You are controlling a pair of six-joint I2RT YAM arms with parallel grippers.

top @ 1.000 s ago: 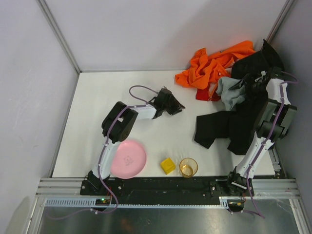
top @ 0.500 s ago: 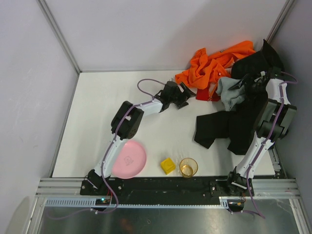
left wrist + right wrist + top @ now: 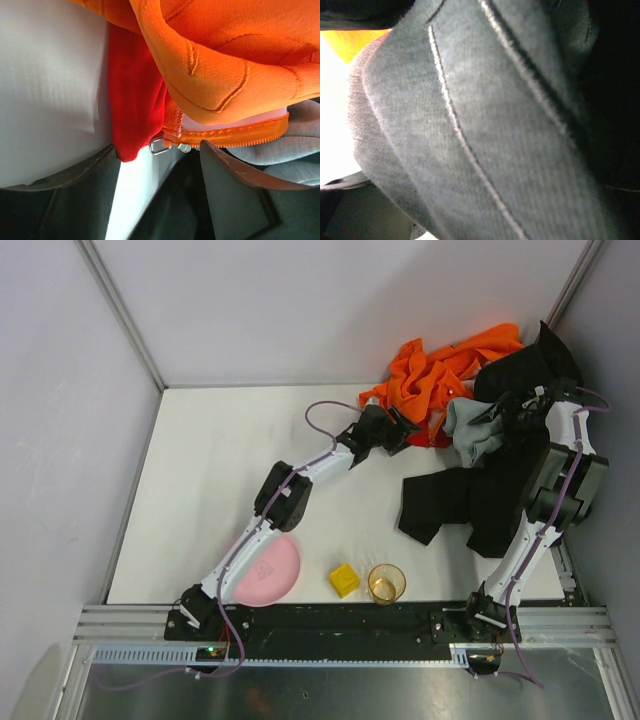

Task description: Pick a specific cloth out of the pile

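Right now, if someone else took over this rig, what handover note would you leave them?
Left gripper: open, at the left edge of the pile, with a corner of the red cloth at the mouth of its jaws, not yet clamped.
Right gripper: pressed into the grey cloth on the pile; open or shut cannot be told.
Red cloth: mostly tucked under the orange garment.
Done: the approach.
Left: close on the red cloth and pull it free of the pile.
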